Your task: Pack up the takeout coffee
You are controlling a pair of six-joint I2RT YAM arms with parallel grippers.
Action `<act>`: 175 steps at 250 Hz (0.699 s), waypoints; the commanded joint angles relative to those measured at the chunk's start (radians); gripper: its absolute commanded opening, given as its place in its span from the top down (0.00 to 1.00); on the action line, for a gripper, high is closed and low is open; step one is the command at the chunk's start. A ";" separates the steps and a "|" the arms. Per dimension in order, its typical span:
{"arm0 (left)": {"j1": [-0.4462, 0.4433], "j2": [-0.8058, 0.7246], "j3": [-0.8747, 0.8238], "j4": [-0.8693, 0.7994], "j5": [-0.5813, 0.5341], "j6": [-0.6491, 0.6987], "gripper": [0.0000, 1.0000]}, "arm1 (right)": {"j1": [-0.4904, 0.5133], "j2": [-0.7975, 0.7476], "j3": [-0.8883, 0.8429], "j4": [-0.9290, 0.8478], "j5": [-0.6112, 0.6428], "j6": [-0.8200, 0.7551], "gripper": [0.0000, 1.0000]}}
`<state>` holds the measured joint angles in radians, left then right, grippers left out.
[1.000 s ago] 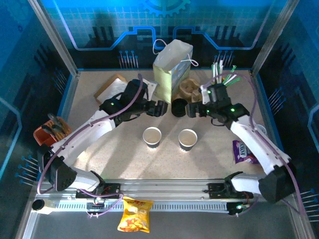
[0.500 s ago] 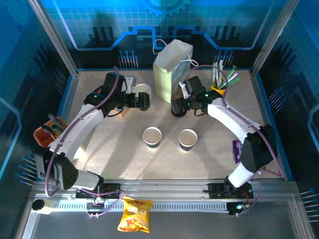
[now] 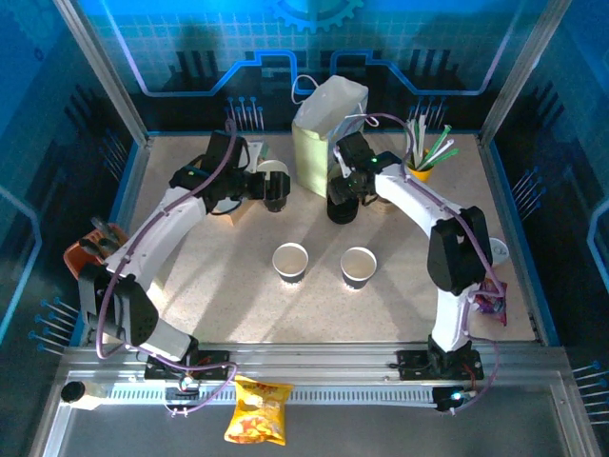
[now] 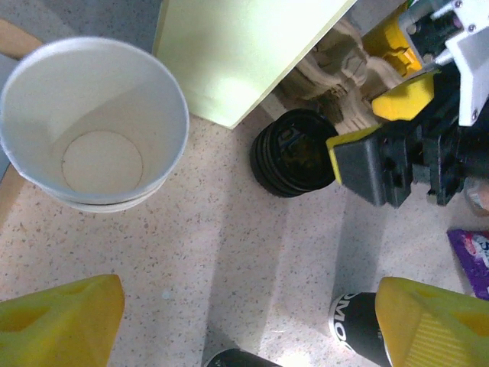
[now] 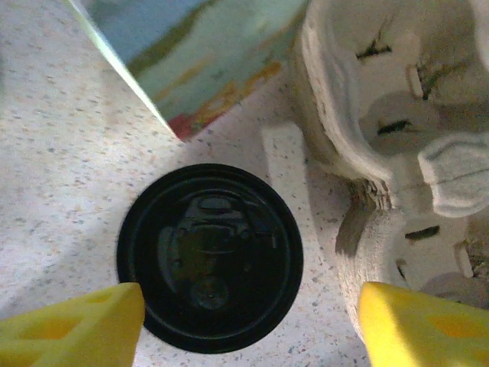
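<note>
Basically, packing had barely got going, judging by the layout. An open cup & a second open cup stood side by side mid-tabletop, a bit toward the near edge, apart from each other & well clear of both arms. Neither wore a lid, so no cup looked ready to pack; whether they were filled couldn't be told. The paper bag stood upright at the middle of the far edge. The right gripper hung over the stack of black lids, just off the bag's near right corner & beside the pulp carrier. Its fingers were spread wide either side of the stack, pinching nothing. The left gripper was likewise splayed & empty over bare tabletop, w/ the stack of cream cups, left of the bag, lying beyond its fingertips rather than betw. them. Left to do, prob.: take a lid, cap a cup, get the capped cup into the bag, i.e. nearly everything.
</note>
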<state>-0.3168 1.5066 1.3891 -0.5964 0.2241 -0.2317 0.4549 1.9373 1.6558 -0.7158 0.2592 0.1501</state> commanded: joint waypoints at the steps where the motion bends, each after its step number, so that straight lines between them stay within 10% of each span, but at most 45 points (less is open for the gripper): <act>1: 0.000 -0.046 -0.045 0.030 -0.012 0.033 0.14 | -0.024 0.054 0.052 -0.062 0.038 -0.011 0.34; 175: 0.001 -0.100 -0.091 0.066 -0.029 0.067 0.14 | -0.024 0.205 0.179 -0.127 0.072 -0.053 0.77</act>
<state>-0.3168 1.4284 1.3117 -0.5407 0.1989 -0.1814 0.4316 2.1288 1.8019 -0.8120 0.3191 0.1101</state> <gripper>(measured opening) 0.855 0.242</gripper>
